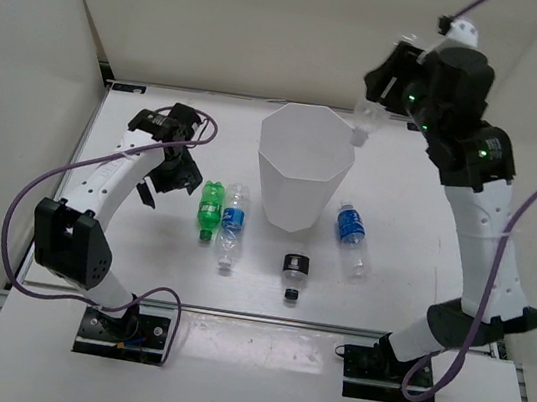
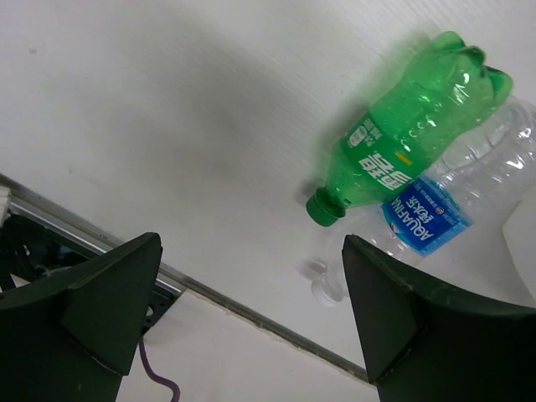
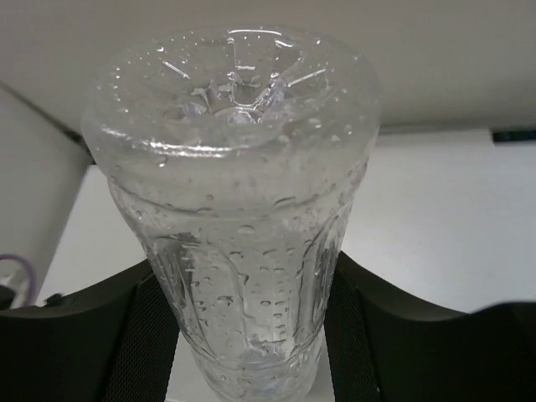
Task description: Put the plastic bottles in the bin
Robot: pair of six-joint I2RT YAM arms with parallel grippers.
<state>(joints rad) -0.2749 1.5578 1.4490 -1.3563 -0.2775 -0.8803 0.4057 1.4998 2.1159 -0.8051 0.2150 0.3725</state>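
Toward the upper right of the overhead view, the right claw [image 1: 382, 102] is raised off the tabletop [image 1: 139, 253] and clamped on the plain clear bottle [image 1: 364, 126]. The bottle hangs at the right-hand corner of the bin [image 1: 294, 200], more over the rim than over the open middle. In the right wrist view both dark fingers [image 3: 109, 335] press the bottle's ribbed body, with its base pointing toward the camera. The plastic is beaded with droplets; I cannot tell whether they sit inside or outside.

The main risk, as I judge it, is letting go from this spot. A bottle dropped over the rim could clip the edge and bounce back onto the tabletop. It could also knock the light, tapering bin, which looks easy to shift or tip. If the moisture is outside, the bottle may also slide in the grip before it is centred.

At the left of the overhead view, the left claw [image 2: 251, 260] is spread wide and holds nothing. It hovers over bare tabletop, with the green bottle [image 2: 410, 134] ahead of it in the upper right of its wrist view. That bottle lies flat against a blue-labelled bottle [image 2: 435, 213]. Closing on one could nudge the other and set it rolling.

Below the bin in the overhead view lies the short black-labelled bottle [image 1: 296, 269]. A second blue-labelled bottle [image 1: 352, 232] lies to the bin's lower right, close enough to be struck if the bin gets pushed.
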